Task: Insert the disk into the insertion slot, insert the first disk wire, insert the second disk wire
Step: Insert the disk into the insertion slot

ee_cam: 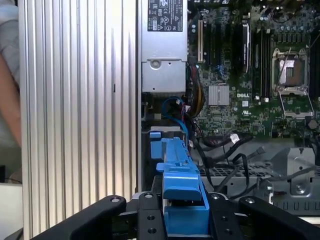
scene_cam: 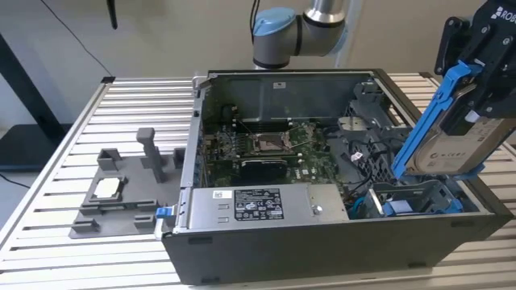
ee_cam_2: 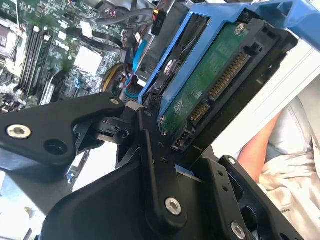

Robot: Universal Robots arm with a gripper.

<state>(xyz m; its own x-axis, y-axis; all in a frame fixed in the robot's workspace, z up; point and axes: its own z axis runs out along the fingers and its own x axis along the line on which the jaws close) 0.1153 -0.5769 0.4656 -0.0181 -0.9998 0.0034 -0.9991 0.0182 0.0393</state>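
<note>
Blue plastic is the giveaway here. The disk [scene_cam: 451, 148] sits in its bright blue carrier frame, and the tool [scene_cam: 475, 112] is clamped tight on it, gripping the frame from both sides in the first wrist view. The disk hangs over the computer case [scene_cam: 322, 248], above the corner farthest from the grey fixture tray [scene_cam: 121, 208]. It's tilted steeply on edge and not in yet. The insertion slot [scene_cam: 419, 196] is the grey metal bay right under it, inside that same corner of the case, with blue plastic pieces at its mouth.

My take on the step in hand, which is getting the disk into the slot: the drive wants squaring up with the bay before it goes down, since it leans at quite an angle to it. I'd go slow and keep the carrier's sides lined up with the bay walls. I'd also mind the black cables [scene_cam: 363, 166] lying inside the case just beside the bay, since they look like they could snag or get pinched. The connector edge [ee_cam_2: 220, 87] in the second wrist view should probably end up where the wires can reach it.

What's in what: the case holds the motherboard [scene_cam: 266, 145] across its floor, a grey power supply box [scene_cam: 258, 205] against one wall, plus the cables and the bay. As far as I can tell, the bay has no drive in it. Beside the case on the slatted table [scene_cam: 72, 260], the fixture tray carries a small flat pale piece [scene_cam: 109, 189].
</note>
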